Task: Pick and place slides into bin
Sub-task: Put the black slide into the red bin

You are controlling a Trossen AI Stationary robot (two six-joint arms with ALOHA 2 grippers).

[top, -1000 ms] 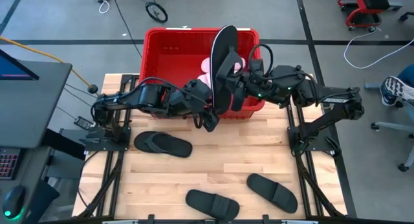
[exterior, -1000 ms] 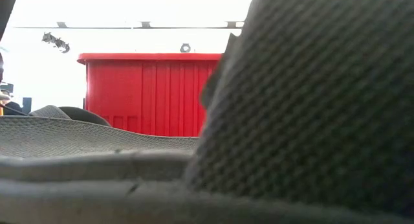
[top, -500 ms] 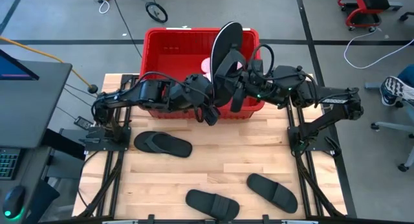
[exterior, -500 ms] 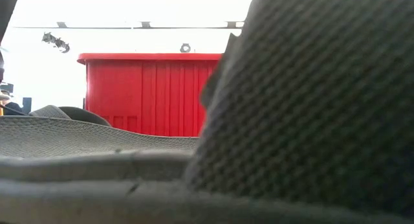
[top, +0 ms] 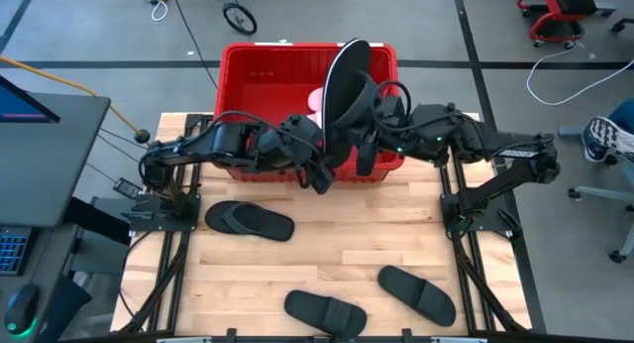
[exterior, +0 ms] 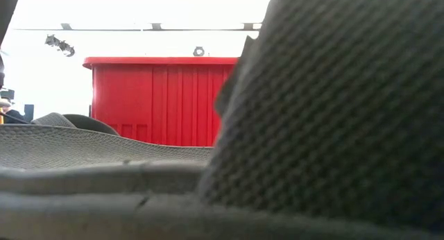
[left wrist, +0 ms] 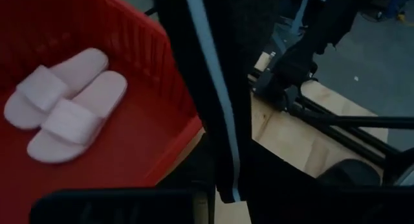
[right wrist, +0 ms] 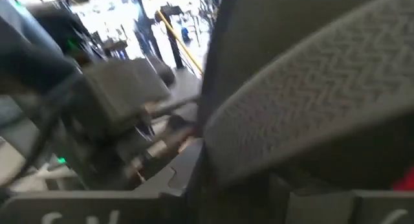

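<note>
**Black slide held on edge over the bin's front wall**

Both arms meet at the near wall of the red bin, which stands at the far side of the desk. A black slide stands on edge between them, its sole upright and reaching over the bin's rim. The right hand is opening to let go of this slide by its strap side. The left hand is at the slide's lower end by the bin's front wall; whether its fingers are closed cannot be told. Inside the bin, two pale pink slides lie side by side on the floor, straps up. Three more black slides rest on the desk: one near the left arm's base, and two at the near edge, well apart from the bin.
</note>
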